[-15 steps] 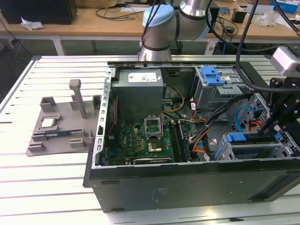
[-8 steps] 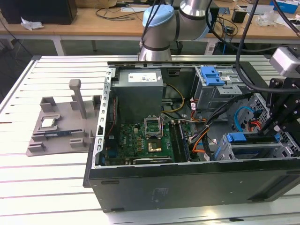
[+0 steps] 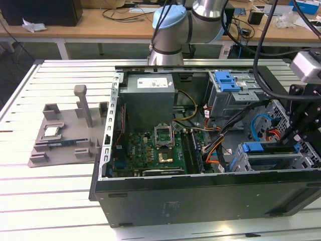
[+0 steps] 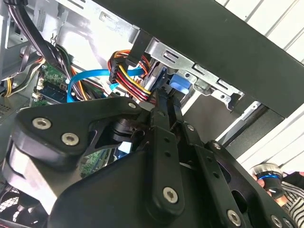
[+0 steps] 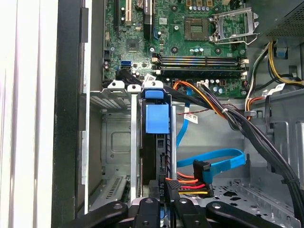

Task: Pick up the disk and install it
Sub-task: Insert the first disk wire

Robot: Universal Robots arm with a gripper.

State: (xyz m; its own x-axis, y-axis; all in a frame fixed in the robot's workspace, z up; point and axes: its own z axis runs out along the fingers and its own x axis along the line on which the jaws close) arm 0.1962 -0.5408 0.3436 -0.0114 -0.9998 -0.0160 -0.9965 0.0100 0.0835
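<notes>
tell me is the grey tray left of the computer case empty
No, the grey tray at the exterior view's left holds a small square silver chip.

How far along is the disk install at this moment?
Done: the silver hard drive in its blue plastic carrier frame already stands in the metal drive bay of the open computer case.
In hand: the gripper is at the drive's outer end, beside the red-and-yellow power connector.
Left: I cannot tell whether the drive is fully seated.
</notes>
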